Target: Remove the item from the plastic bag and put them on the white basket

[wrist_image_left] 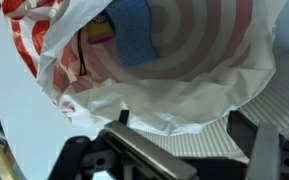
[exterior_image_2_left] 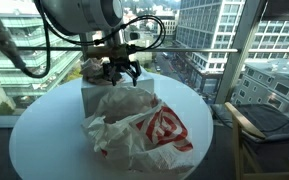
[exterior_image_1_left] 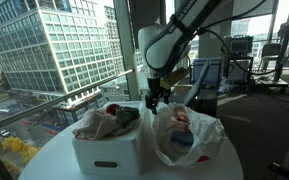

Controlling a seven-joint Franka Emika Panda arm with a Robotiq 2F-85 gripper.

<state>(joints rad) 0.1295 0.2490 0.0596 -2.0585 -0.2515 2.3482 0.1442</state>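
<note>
The white plastic bag [exterior_image_1_left: 196,140] with red print lies open on the round table to the right of the white basket [exterior_image_1_left: 109,152]. It also shows in an exterior view [exterior_image_2_left: 149,130] in front of the basket [exterior_image_2_left: 92,95]. In the wrist view the bag's mouth [wrist_image_left: 184,100] gapes, with a blue item [wrist_image_left: 134,40] and a yellow and pink item [wrist_image_left: 99,30] inside. My gripper [exterior_image_1_left: 154,100] hangs open and empty above the gap between basket and bag, its fingers [wrist_image_left: 182,125] just outside the bag's rim. On top of the basket lie crumpled red, white and green items [exterior_image_1_left: 109,122].
The round white table [exterior_image_1_left: 54,160] stands close to tall windows [exterior_image_1_left: 54,50]. A wooden chair [exterior_image_2_left: 259,125] stands beside the table. A ribbed grey surface [wrist_image_left: 224,125] shows between my fingers under the bag's edge.
</note>
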